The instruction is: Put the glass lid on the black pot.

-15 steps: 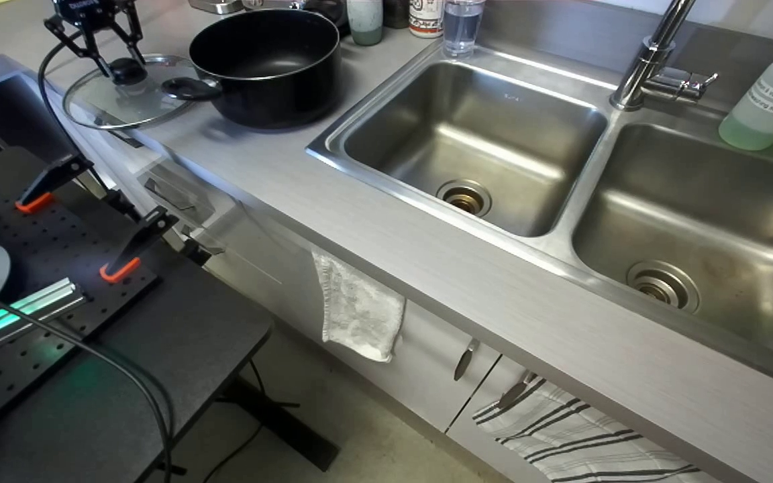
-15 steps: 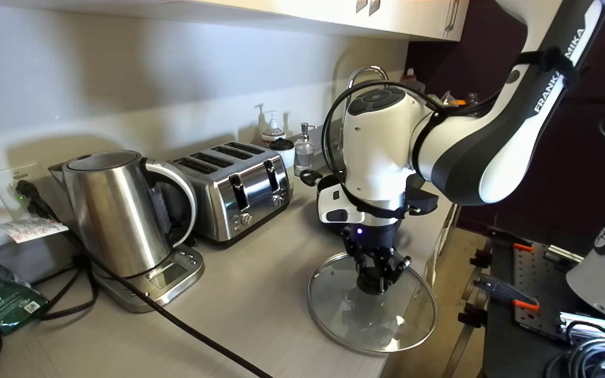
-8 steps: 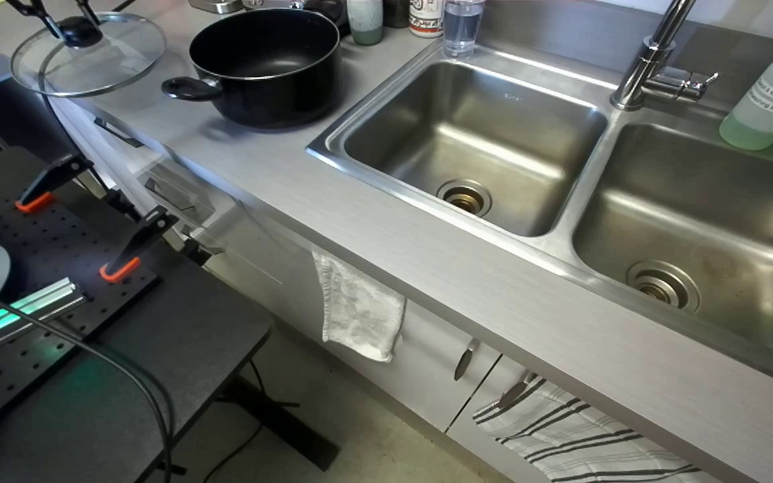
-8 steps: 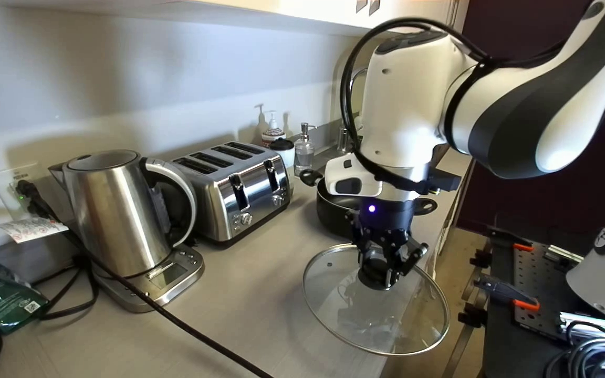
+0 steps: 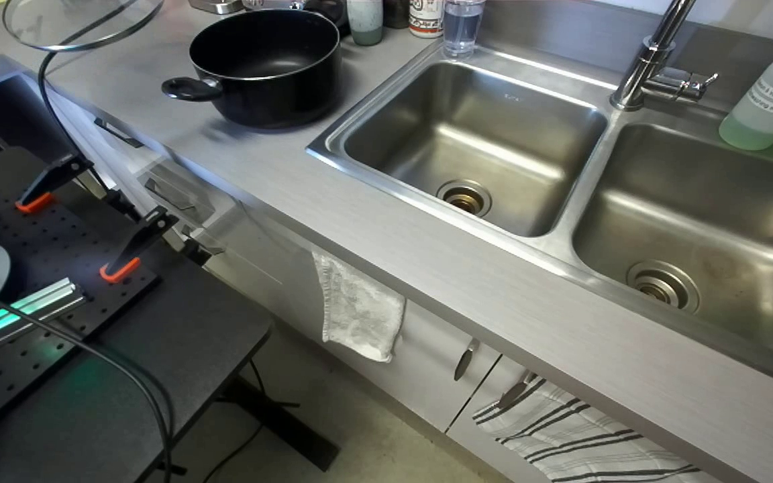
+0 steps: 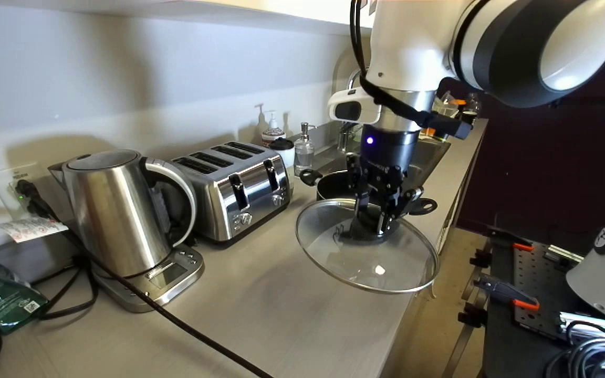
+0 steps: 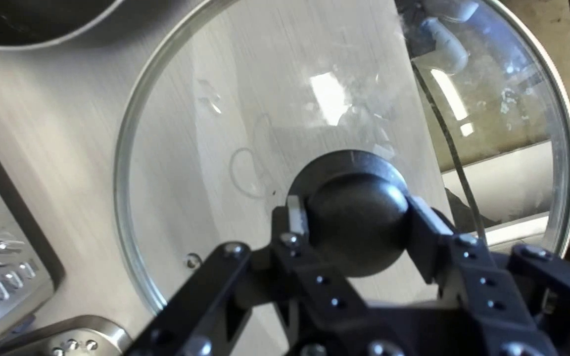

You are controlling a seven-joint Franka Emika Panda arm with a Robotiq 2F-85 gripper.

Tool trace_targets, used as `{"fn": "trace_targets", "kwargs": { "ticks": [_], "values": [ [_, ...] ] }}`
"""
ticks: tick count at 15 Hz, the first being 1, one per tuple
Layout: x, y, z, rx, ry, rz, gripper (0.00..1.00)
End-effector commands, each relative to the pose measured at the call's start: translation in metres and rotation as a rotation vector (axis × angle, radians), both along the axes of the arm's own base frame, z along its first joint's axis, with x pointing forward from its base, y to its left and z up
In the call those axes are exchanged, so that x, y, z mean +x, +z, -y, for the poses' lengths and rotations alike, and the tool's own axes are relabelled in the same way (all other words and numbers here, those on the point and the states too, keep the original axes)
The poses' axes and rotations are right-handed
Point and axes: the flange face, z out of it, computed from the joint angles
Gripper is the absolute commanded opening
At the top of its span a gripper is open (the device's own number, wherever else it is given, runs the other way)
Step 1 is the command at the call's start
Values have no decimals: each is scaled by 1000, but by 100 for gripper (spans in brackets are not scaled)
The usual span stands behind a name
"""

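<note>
My gripper point(image 6: 372, 223) is shut on the dark knob of the glass lid point(image 6: 365, 270) and holds the lid in the air, slightly tilted, over the counter. In the wrist view the fingers point(image 7: 356, 217) press both sides of the knob, and the lid point(image 7: 275, 99) overhangs the counter's front edge. The black pot point(image 5: 272, 97) stands uncovered on the counter and looks empty. It is partly hidden behind the gripper and lid in an exterior view point(image 6: 330, 188), and its rim shows at the wrist view's top left point(image 7: 32, 22). Only the lid's lower part point(image 5: 84, 30) shows in an exterior view; the gripper is outside it.
A toaster point(image 6: 234, 194) and a steel kettle point(image 6: 118, 215) stand along the wall, with a black cord point(image 6: 176, 324) across the counter. A double sink point(image 5: 474, 141) lies beyond the pot. A cup point(image 5: 365, 23) and a clear bottle point(image 5: 461, 30) stand behind the pot.
My gripper has lifted the lid off the counter and raised it higher. In an exterior view the lid has risen mostly out of the frame; the pot has not moved.
</note>
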Motion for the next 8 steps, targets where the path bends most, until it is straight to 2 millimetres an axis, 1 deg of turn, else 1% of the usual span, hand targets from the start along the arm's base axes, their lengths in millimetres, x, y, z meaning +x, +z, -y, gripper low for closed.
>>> {"fn": "trace_targets", "kwargs": {
  "ticks": [1,5,8],
  "values": [
    [17,40,30,14,-115,29,25],
    [44,62,72,21,-251,41,25],
    [64,71,105,23,-360,43,25]
  ]
}}
